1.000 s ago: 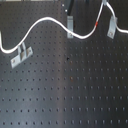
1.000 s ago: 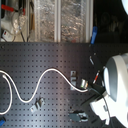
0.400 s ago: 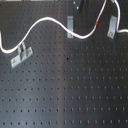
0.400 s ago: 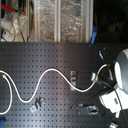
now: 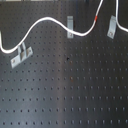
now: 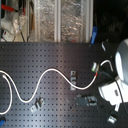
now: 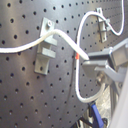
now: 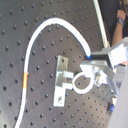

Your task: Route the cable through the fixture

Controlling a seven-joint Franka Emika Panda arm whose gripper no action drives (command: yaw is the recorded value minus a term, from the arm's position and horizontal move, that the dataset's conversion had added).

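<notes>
Grey metal fingers of the gripper (image 7: 95,64) are clenched on the cable (image 7: 60,36), pinching it well past the red band (image 7: 78,58) in the first wrist view; the second wrist view shows the same pinch with a loop of cord curling under the gripper (image 8: 97,62). From there the cord runs out over the bracket (image 7: 44,46) at about nine o'clock of the grip, lying across one end of it. In the first exterior view the cable (image 5: 45,21) snakes across the pegboard (image 5: 70,95): it drops from twelve o'clock past the band (image 5: 96,18), dips between the right bracket (image 5: 113,26) and the middle one (image 5: 70,25), humps up, then falls toward the left bracket (image 5: 21,55) at nine o'clock. The second exterior view shows the cable (image 6: 50,75) ending in a long loop at nine o'clock. It is thin, white, smooth and far longer than any bracket. It likely weighs almost nothing and is limp, so it will sag and spring sideways instead of holding a line; smooth sheathing may slide in the jaws. Holding well past the band, near the slot being threaded, looks the best place, leaving little slack to wander.
</notes>
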